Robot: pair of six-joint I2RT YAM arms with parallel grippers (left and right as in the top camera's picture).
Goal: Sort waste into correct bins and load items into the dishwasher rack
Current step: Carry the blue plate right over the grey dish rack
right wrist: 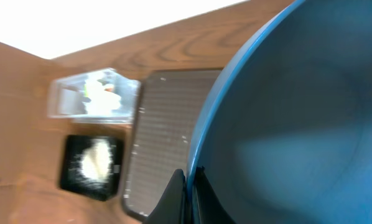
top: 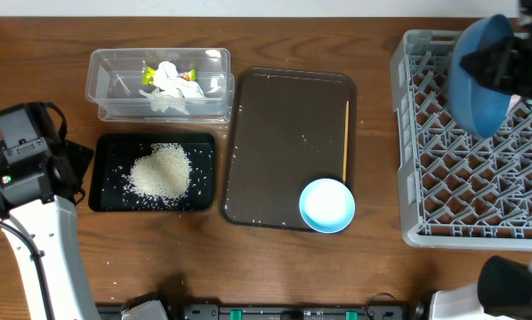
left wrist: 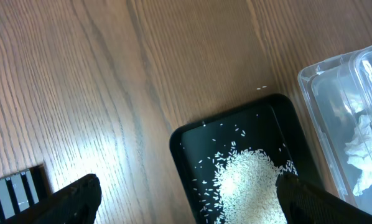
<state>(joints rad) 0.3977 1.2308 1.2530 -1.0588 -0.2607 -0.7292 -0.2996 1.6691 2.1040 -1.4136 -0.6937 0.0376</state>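
Right gripper (right wrist: pixel 187 186) clenched on the rim of the large blue plate (top: pixel 478 76), which hangs tilted on edge over the far part of the dishwasher rack (top: pixel 479 191); the rack stands to the right of the brown serving tray (top: pixel 284 133). Left gripper (left wrist: pixel 189 200) released, jaws spread wide with nothing between them, above the black tray (top: pixel 201 153), which lies just left of the serving tray's near half. Heap of rice (top: pixel 159 171) sits in the black tray, stray grains around it. Clear tub (top: pixel 100 89), left of the serving tray's far half, holds the crumpled tissue (top: pixel 173 82) and the green-yellow wrapper (top: pixel 148 71). On the serving tray: small light-blue bowl (top: pixel 326 205) at its near right corner, overlapping the rim; chopstick (top: pixel 347 138) along its right edge
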